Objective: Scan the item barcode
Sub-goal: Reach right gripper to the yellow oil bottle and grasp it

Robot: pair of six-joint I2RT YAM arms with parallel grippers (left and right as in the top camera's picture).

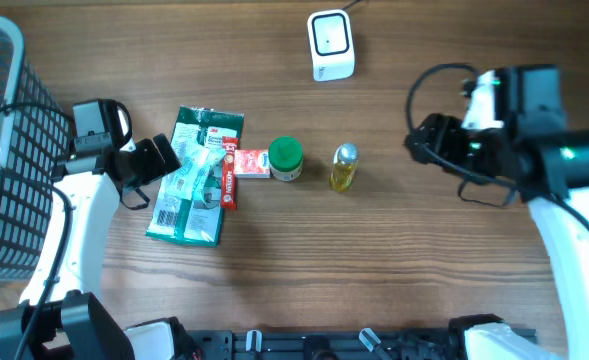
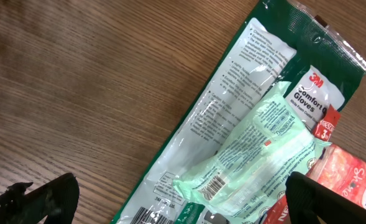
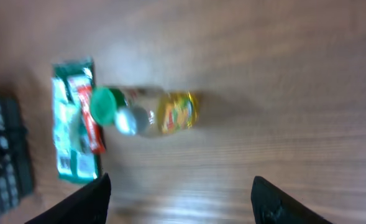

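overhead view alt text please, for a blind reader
A green glove pack, a red packet, a green-lidded jar and a yellow bottle lie in a row on a table, a white scanner beyond them. The left gripper is open at the pack; the right gripper hangs apart.

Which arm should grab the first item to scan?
Right. The left gripper is open but hangs still over the gloves pack. The right gripper, also open, is already moving, though still short of the bottle.

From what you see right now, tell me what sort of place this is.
Probably a mock checkout bench: a white barcode scanner, packaged goods like the gloves packet and a yellow bottle, plus a mesh basket.
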